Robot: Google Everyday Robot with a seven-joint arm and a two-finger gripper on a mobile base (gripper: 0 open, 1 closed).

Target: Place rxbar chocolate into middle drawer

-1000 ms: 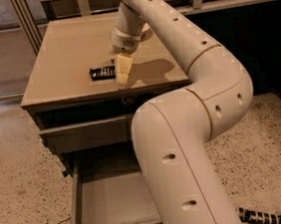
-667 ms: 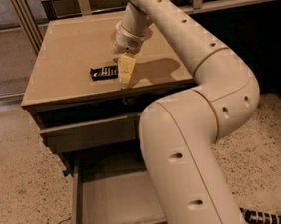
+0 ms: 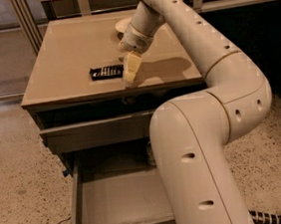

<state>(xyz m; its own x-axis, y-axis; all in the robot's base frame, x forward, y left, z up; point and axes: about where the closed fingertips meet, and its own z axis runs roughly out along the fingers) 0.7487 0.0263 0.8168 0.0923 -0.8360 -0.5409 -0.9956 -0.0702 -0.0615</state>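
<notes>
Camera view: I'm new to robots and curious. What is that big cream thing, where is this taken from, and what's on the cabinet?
The cream shape is a robot arm. Its yellowish tip is the gripper, low over the cabinet top. The one picture looks down past the arm; I cannot tell where the camera is mounted. On the top lie a black rxbar chocolate, right beside the gripper, and a cream bowl behind. Nothing looks held. Below, the middle drawer stands open.
</notes>
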